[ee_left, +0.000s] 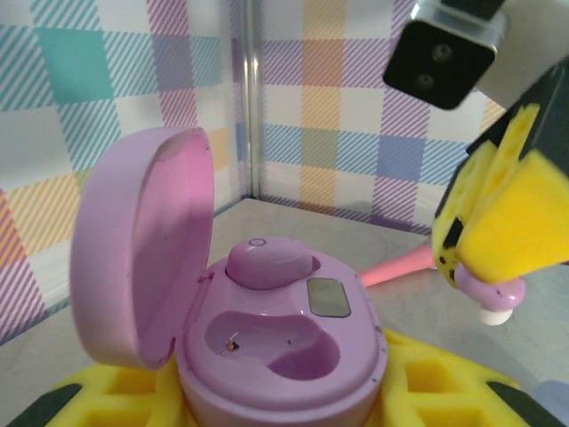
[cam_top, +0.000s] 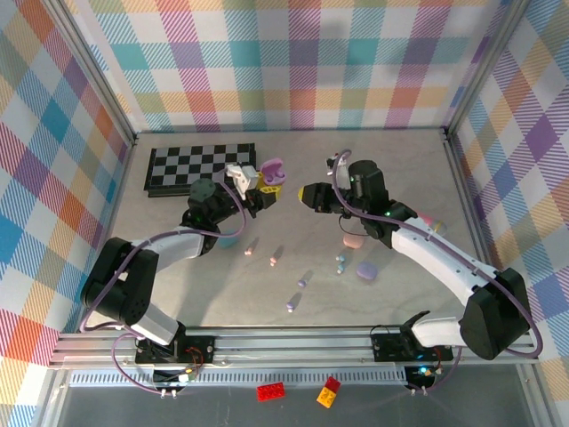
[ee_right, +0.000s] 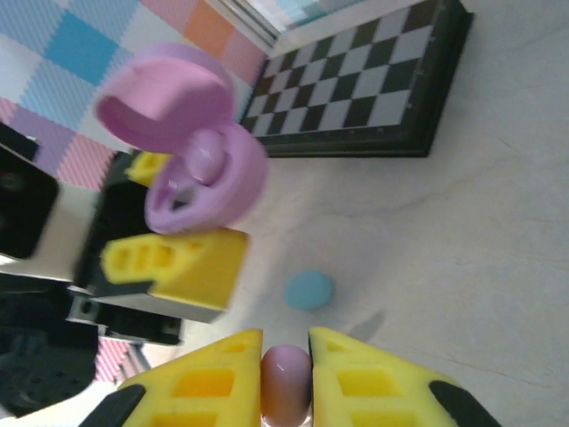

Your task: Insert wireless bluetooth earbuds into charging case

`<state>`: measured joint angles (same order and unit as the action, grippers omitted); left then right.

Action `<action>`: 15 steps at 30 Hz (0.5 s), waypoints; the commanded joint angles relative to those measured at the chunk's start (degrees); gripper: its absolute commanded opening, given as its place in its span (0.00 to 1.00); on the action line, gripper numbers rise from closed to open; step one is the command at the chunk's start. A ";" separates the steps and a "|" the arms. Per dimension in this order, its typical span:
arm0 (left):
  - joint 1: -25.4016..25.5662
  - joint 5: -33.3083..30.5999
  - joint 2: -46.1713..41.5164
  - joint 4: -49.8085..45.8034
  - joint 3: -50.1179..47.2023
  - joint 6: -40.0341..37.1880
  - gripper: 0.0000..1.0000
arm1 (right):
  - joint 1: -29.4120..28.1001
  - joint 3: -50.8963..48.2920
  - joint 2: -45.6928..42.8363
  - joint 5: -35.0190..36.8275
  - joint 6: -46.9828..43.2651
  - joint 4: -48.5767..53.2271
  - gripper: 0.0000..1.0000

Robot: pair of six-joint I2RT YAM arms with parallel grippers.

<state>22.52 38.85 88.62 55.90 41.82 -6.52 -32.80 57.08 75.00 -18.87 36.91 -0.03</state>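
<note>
**Asker:** Is there any brand or lettering you can read?

**Me:** There is a small grey rectangular patch (ee_left: 327,297) on the inner deck of the purple case (ee_left: 293,374). It is too blurred for me to tell whether it carries writing.

**Asker:** What are your grippers doing?

**Me:** My left gripper (ee_left: 276,391) is clamped on that case, with its yellow ribbed pads against both flanks. The case is a smooth, glossy plastic oval held upright. Its domed lid (ee_left: 142,249) is swung open to the left. My right gripper (ee_right: 284,354) is closed on a pink-purple earbud (ee_right: 284,391), pinched between two blocky yellow fingers with square hollows.

**Asker:** Where is that earbud relative to the case?

**Me:** In my left wrist view it hangs to the right of the case, above the deck and apart from it, with its white tip pointing down.

**Asker:** And inside the case?

**Me:** A rounded purple seated bud (ee_left: 267,262) fills the rear socket. The near socket (ee_left: 271,342) is a kidney-shaped hollow with a few dark specks.

**Asker:** What about the rest of the scene?

**Me:** The table (cam_top: 400,160) is pale and marbled. Stemmed pastel loose earbuds (cam_top: 276,256) lie scattered between my arms. A closed pink case (cam_top: 353,240) and a closed lilac case (cam_top: 366,269) sit near my right arm. A black-and-white chessboard (cam_top: 200,167) lies flat at the far left. The walls (cam_top: 293,62) are pastel plaid. A red brick (cam_top: 271,390) and a yellow brick (cam_top: 329,392) rest on the front ledge.
</note>
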 commanded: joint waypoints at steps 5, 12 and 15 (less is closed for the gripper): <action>3.77 -1.51 2.82 -0.24 3.07 -3.14 0.36 | 0.36 2.57 -0.30 -7.74 3.78 -5.28 0.17; 5.62 -1.95 3.05 -0.78 3.15 -4.06 0.36 | 0.36 5.76 2.15 -6.61 3.09 -4.22 0.17; 6.19 -2.19 2.66 -2.02 3.17 -5.03 0.36 | 0.36 7.39 3.91 -6.59 3.00 -3.96 0.17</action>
<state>27.90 36.86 91.53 53.93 43.29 -9.52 -32.67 62.19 77.56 -24.62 39.90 -2.85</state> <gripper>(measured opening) 0.362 0.172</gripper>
